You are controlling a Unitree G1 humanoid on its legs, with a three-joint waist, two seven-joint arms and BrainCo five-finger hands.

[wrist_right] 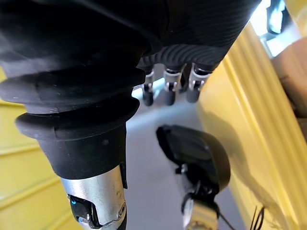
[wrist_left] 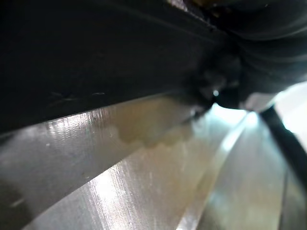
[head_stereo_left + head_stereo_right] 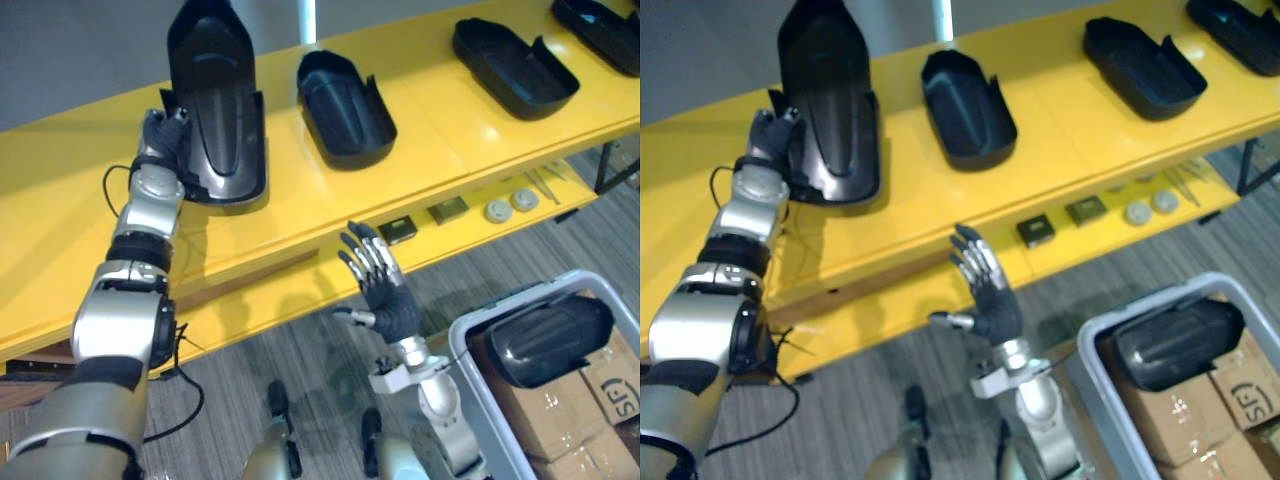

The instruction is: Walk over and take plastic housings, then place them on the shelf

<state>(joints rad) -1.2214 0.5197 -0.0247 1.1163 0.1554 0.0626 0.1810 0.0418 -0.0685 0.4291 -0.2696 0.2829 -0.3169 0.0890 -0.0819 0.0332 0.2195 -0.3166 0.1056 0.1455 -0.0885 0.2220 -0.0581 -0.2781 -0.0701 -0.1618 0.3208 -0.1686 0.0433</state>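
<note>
A black plastic housing [image 3: 215,100] stands tilted up on its end on the yellow shelf [image 3: 300,210], open side facing me. My left hand [image 3: 160,135] grips its left rim, fingers curled round the edge. The left wrist view has the dark housing [image 2: 96,57] pressed close against the hand. My right hand [image 3: 385,300] hangs open below the shelf's front edge, fingers spread and holding nothing. Three more black housings lie on the shelf: one in the middle [image 3: 345,105], one further right [image 3: 515,55], one at the far right [image 3: 600,25].
A grey bin [image 3: 470,370] at the lower right holds another black housing [image 3: 545,340] on top of cardboard boxes [image 3: 590,400]. On the lower ledge lie two small square parts [image 3: 398,230] and two pale discs [image 3: 497,210]. Grey floor lies below.
</note>
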